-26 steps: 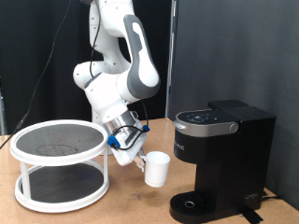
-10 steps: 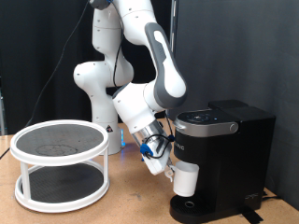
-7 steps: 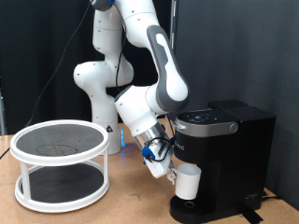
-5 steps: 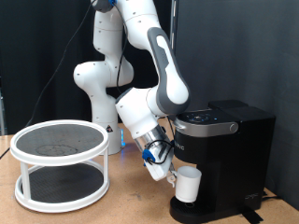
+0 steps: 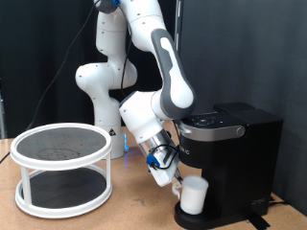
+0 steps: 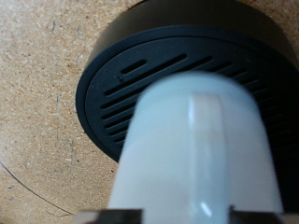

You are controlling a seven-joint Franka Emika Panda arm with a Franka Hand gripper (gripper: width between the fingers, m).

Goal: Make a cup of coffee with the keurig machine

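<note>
The white cup point(image 5: 195, 195) stands low over the round drip tray base point(image 5: 197, 218) of the black keurig machine point(image 5: 230, 144), under its brew head, at the exterior view's right. My gripper point(image 5: 177, 184) is at the cup's left side and is shut on its handle side. In the wrist view the cup point(image 6: 199, 149) fills the middle, right over the slotted black drip tray point(image 6: 126, 79); the dark tips of my fingers show at the bottom edge. The machine's lid is down.
A white two-tier round rack point(image 5: 62, 168) with dark mesh shelves stands on the wooden table point(image 5: 134, 213) at the exterior view's left. The robot's base is behind, in front of a black backdrop.
My gripper has carried the cup from beside the rack to the right and lowered it onto the keurig machine's drip tray, sinking a little over the last second.
</note>
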